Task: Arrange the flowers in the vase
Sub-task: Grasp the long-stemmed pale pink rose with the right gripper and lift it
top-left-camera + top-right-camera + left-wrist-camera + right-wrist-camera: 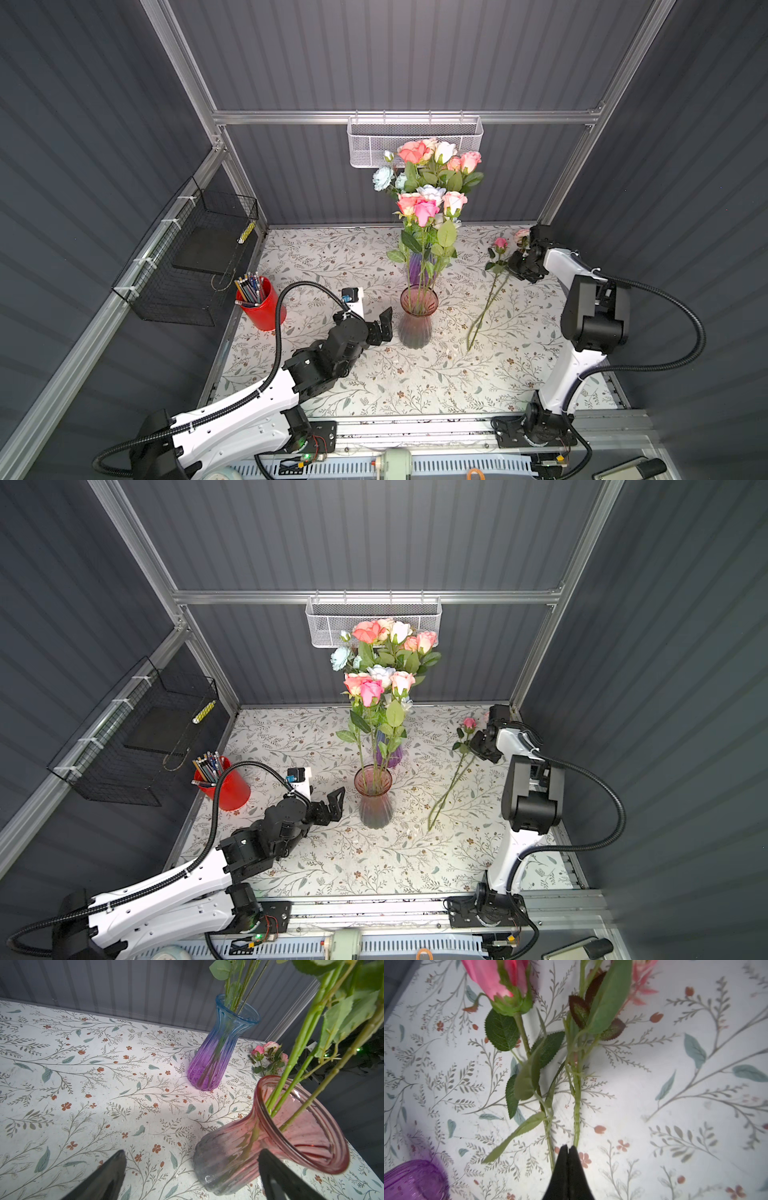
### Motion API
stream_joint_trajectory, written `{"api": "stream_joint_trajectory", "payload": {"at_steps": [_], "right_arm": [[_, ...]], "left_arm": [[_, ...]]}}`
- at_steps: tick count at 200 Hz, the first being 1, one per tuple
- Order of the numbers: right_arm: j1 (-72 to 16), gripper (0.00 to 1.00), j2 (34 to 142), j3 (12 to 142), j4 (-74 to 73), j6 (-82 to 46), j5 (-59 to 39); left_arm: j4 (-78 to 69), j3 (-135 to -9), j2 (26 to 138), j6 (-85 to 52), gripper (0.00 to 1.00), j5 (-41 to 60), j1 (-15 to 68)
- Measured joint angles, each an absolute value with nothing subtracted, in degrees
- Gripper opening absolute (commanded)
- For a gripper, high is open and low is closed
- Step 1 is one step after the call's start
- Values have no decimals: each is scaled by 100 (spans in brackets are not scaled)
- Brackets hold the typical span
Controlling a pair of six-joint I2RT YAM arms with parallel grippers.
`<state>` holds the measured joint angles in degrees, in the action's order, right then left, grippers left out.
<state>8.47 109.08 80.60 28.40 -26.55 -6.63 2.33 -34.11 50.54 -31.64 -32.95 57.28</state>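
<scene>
**Right claw closed over loose stems; grip unconfirmed**

The right gripper (pixel 568 1148) sits w/ jaws pressed together, no gap showing, over two loose flowers (pixel 500 243). They lie on the table (pixel 332 257) at the far right, well apart from both vases. One stem (pixel 576 1118) runs in under the fingertips, but whether it's actually pinched can't be told. The left gripper (pixel 384 324) stands wide open, holding nothing, just beside the pink vase (pixel 417 324). That vase holds a few stems, and the purple vase (pixel 417 268) behind it carries the bigger bunch.

Risks, as judged:
- The jaws may be shut beside the stem, not on it, so a lift would come up empty.
- The two flowers' leaves overlap, so one could drag the other along.
- A long stem going in among the tall blooms could snag or tip the vase.

Only the right wrist view shows the closed tips & overlapping leaves; in both top views they're too small to make out. Only the left wrist view shows the pink vase's rim up close, w/ stems leaning inside.
</scene>
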Motion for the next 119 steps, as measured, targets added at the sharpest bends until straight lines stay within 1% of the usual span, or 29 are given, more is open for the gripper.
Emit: {"api": "stream_joint_trajectory", "payload": {"at_steps": [3,6,14,17,22,29,45,71,103,113,119], "right_arm": [[847,0,10833,8009,2829,-2655,-661],[847,4,10755,7970,2829,-2659,-657],[847,23,10573,7885,2838,-2674,-635],[845,28,10516,7872,2842,-2674,-624],[843,32,10440,7876,2853,-2683,-604],[845,34,10405,7913,2856,-2670,-591],[856,35,10595,8195,2956,-2657,-607],[867,35,11533,8901,3096,-2655,-626],[880,36,12258,9045,3345,-2661,-631],[886,32,12324,9098,3395,-2665,-635],[886,28,12331,9131,3400,-2674,-628]], "left_arm": [[248,-3417,5046,-3164,99,-3286,5728],[261,-3426,5039,-3164,100,-3280,5728],[322,-3463,5022,-3164,99,-3245,5728],[342,-3479,5017,-3164,99,-3236,5728],[373,-3503,5006,-3162,99,-3216,5728],[414,-3535,4980,-3162,99,-3183,5728],[454,-3564,4904,-3166,99,-3138,5728],[519,-3564,4810,-3192,100,-3092,5728],[548,-3564,4797,-3212,99,-3081,5728],[556,-3564,4799,-3212,99,-3083,5730],[556,-3564,4801,-3210,100,-3083,5728]]}}
